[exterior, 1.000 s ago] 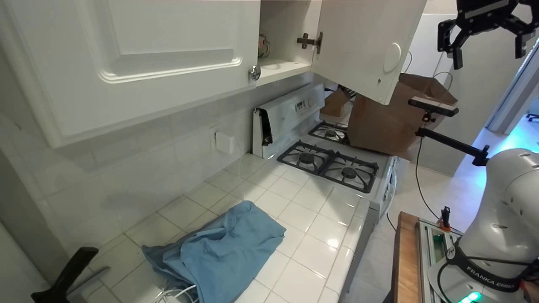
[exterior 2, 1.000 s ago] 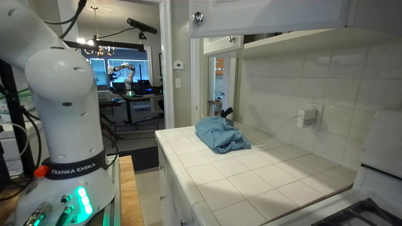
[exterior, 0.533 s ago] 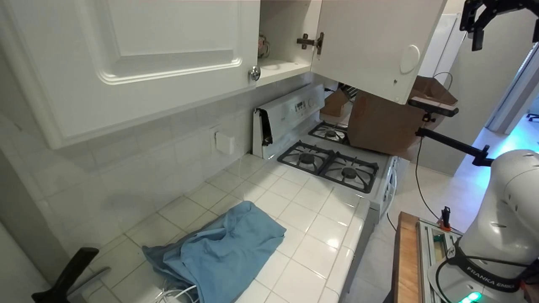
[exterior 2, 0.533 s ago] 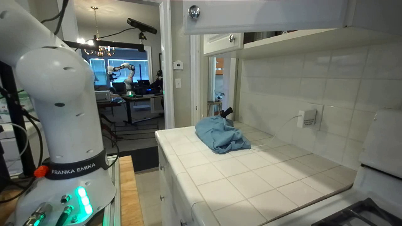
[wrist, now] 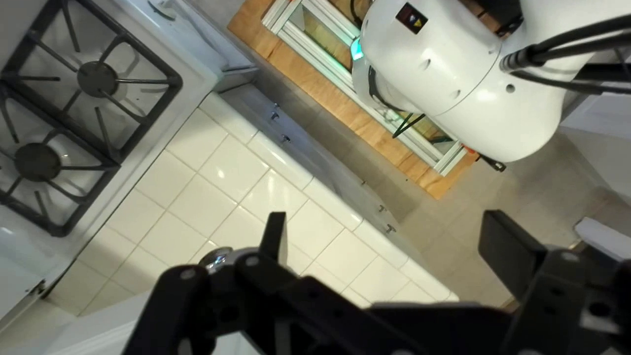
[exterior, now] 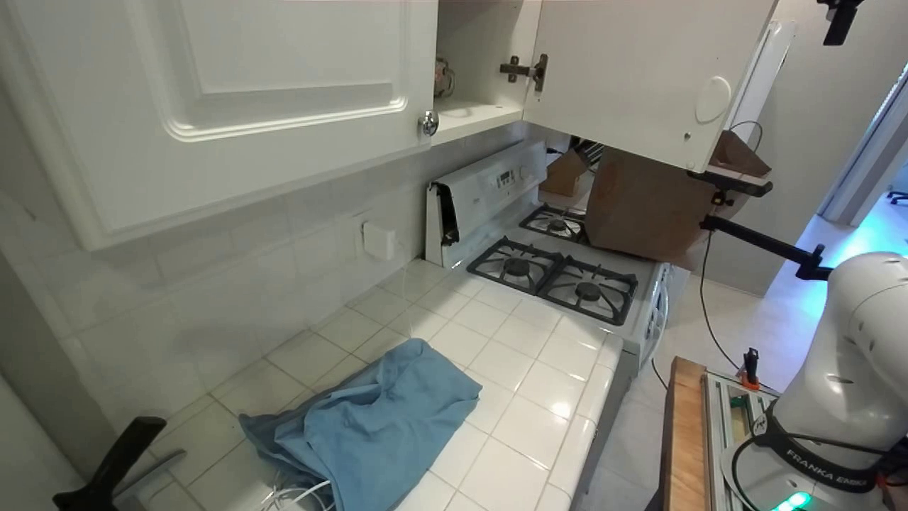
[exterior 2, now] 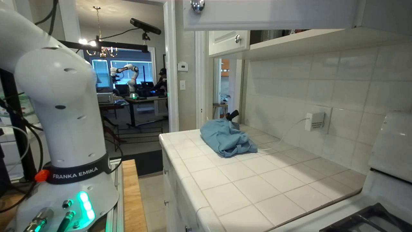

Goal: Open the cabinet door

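Note:
The white cabinet door [exterior: 638, 78] stands swung out from its hinge, its flat back facing an exterior view. Its front lower strip [exterior 2: 273, 14] and round shiny knob [exterior 2: 197, 5] show at the top of an exterior view. In the wrist view, the knob [wrist: 215, 257] lies just left of the left finger, and part of the door [wrist: 101, 333] shows at lower left. My gripper [wrist: 384, 224] is open, nothing between its fingers. Only a black fingertip [exterior: 842, 23] shows at the top right of an exterior view. I cannot tell whether a finger touches the door.
A wider closed white door [exterior: 284, 163] hangs beside the open cabinet. Below are a tiled counter [exterior: 518, 397] with a blue cloth [exterior: 383, 419] and a stove [exterior: 496, 191]. A brown paper bag [exterior: 645, 206] and a camera bar [exterior: 770, 245] stand behind.
The door has swung further open, its free edge moving right in an exterior view and toward the left in another. My gripper has moved up and right, mostly out of the exterior frame.

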### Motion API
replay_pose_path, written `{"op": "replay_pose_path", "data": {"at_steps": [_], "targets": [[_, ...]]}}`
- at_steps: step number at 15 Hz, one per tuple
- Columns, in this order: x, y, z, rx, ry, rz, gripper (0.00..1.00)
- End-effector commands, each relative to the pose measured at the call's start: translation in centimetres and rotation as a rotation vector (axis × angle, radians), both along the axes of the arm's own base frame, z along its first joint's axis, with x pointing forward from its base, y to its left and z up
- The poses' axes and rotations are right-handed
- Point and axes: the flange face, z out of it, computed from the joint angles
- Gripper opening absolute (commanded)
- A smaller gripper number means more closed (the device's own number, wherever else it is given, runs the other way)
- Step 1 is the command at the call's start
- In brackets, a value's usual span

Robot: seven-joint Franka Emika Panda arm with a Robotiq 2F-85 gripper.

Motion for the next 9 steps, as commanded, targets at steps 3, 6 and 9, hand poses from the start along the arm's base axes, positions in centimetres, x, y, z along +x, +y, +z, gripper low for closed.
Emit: {"op": "replay_pose_path", "data": {"at_steps": [3, 6, 9], "targets": [[1.3, 5.0, 1.7, -0.112, -0.101, -0.115, 1.00], [1.9, 7.2, 2.0, -0.152, -0.126, -0.168, 1.00], [2.5, 8.9, 2.0, -0.177, -0.140, -0.242, 1.00]]}}
